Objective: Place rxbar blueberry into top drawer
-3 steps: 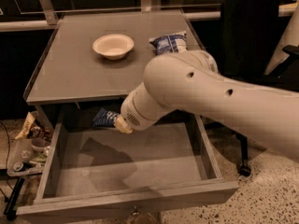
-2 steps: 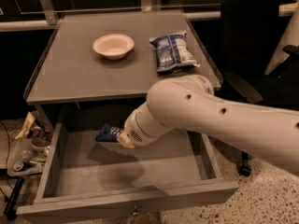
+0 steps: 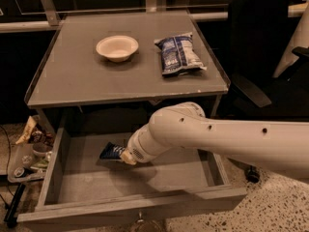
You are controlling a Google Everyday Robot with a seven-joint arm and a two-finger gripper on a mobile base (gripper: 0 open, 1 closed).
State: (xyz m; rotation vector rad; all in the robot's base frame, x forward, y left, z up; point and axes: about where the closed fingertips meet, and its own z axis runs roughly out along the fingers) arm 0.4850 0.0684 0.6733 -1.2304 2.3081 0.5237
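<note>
The rxbar blueberry (image 3: 111, 152), a small dark blue wrapper, sticks out to the left of my gripper (image 3: 122, 156). The gripper is shut on it and holds it low inside the open top drawer (image 3: 96, 185), over the left-middle of the grey bottom. My white arm reaches in from the right and hides most of the gripper. I cannot tell whether the bar touches the drawer bottom.
On the grey table top (image 3: 77, 83) above the drawer stand a white bowl (image 3: 117, 47) and a blue-and-white chip bag (image 3: 178, 53). A black chair (image 3: 260, 52) is at the right. Clutter (image 3: 29, 151) lies on the floor at the left.
My gripper has carried the bar downward, from just under the table's edge deeper into the drawer. The arm has dropped, and the chip bag now shows fully.
</note>
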